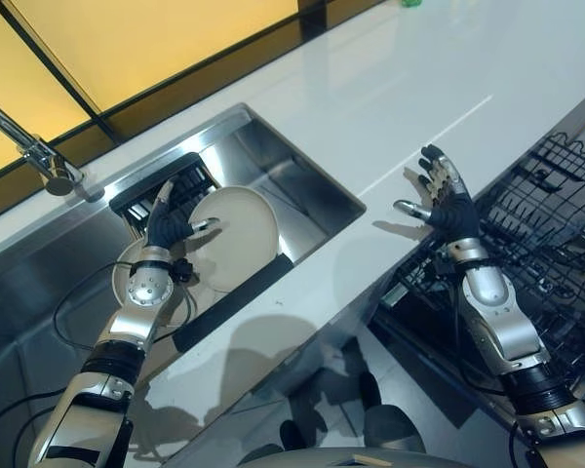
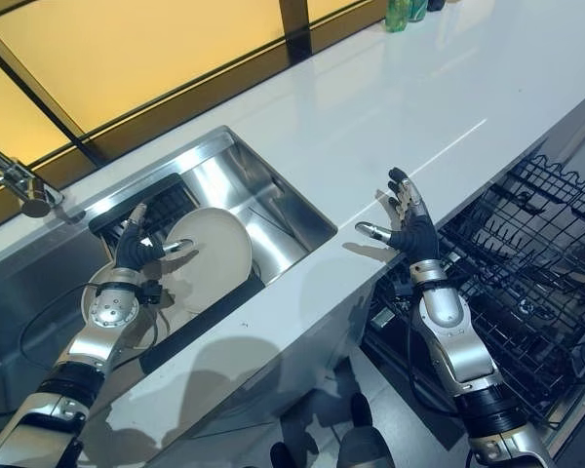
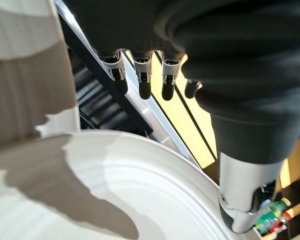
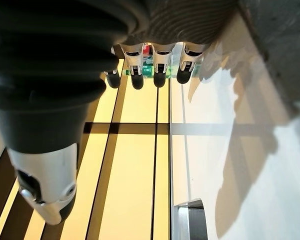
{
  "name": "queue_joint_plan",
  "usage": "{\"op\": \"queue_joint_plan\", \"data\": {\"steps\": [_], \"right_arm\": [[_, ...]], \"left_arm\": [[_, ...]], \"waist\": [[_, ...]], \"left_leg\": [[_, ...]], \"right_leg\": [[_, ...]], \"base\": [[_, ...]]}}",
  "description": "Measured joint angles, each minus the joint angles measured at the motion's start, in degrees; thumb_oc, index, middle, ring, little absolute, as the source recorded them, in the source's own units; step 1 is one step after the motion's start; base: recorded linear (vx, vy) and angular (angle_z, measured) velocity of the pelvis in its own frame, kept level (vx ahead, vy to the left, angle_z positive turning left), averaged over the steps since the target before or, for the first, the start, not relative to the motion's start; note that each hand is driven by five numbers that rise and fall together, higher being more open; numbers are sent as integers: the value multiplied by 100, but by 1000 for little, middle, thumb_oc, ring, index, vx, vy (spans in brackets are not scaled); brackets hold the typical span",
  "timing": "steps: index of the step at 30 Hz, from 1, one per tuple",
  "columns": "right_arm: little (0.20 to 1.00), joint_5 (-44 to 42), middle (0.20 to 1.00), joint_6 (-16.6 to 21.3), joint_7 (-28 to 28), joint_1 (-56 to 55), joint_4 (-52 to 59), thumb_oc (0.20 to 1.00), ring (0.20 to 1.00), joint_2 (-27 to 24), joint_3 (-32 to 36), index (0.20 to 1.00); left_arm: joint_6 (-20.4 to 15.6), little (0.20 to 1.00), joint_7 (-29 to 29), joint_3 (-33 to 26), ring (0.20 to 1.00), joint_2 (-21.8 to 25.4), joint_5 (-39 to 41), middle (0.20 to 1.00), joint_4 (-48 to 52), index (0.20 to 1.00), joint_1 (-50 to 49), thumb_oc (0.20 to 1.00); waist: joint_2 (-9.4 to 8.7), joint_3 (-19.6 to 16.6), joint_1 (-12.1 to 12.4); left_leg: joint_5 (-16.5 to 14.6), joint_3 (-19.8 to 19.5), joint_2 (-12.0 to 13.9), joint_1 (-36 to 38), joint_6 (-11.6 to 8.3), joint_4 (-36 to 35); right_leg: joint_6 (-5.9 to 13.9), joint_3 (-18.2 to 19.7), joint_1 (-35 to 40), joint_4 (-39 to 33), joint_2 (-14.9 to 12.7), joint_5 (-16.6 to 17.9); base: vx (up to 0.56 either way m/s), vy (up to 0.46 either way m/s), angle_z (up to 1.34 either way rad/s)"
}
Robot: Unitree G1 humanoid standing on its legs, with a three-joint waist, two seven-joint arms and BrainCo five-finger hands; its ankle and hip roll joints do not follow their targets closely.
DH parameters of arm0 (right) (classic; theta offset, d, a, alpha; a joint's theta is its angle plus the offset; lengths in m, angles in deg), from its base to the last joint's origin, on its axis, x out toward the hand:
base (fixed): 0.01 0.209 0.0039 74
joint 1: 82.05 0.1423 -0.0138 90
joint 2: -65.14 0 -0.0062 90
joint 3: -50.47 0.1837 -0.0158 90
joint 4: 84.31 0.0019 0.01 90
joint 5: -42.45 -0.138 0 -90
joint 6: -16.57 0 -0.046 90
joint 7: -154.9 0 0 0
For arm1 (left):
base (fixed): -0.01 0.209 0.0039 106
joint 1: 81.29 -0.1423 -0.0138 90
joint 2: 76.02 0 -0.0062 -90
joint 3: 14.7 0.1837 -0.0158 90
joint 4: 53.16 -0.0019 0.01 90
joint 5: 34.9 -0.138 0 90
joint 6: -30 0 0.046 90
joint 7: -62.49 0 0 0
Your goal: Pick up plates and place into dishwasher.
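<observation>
My left hand (image 1: 168,226) is open, its fingers straight behind the rim of the round cream plate (image 1: 236,237) and its thumb stretched across the plate's face; I cannot tell that anything yet pinches the rim. That plate stands tilted in the stainless steel sink (image 1: 302,185), leaning over a 2nd cream plate (image 1: 127,268) that lies lower, at about 8 o'clock from it.

My worry is the hold. If I lift with the thumb only resting on that smooth face, the plate could slide off and drop onto the one beneath, or knock the black ribbed drain mat (image 1: 161,187) at 11 o'clock behind my fingers.

The sink's front wall sits close at 5 o'clock, so I judge the plate must rise clear before it swings right. Beyond that lies the broad white countertop (image 1: 409,88), bare and easy to cross.

My right hand (image 1: 447,202) hovers open over the counter's edge, holding nothing. The black wire dishwasher rack (image 1: 556,224) waits at 3 o'clock; its upright tines could catch a rim coming in flat.
</observation>
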Motion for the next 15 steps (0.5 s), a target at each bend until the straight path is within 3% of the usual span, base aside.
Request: {"op": "queue_joint_plan", "data": {"steps": [6,11,15], "right_arm": [[1000,2,1000,30,117,22,48,1000,1000,-34,119,1000],[1000,1,1000,34,217,22,62,1000,1000,-122,136,1000],[1000,-1,1000,34,293,27,161,1000,1000,-215,177,1000]], "left_arm": [[71,1000,-301,9,1000,4,-1,1000,-62,1000,104,1000],[462,1000,-1580,209,1000,89,76,1000,-54,1000,185,1000],[796,1000,-2411,286,1000,463,358,1000,-45,1000,342,1000]], "waist": [[15,139,-2],[66,166,-1],[197,230,-10]], "left_leg": [[8,-2,-13,19,13,0],[10,-3,-28,43,15,-1],[11,-5,-50,72,18,-1]], "right_leg": [[9,0,19,0,-12,9],[15,-3,45,0,-30,12],[26,-7,83,0,-53,15]], "base": [[16,37,0],[17,61,0],[39,80,1]]}}
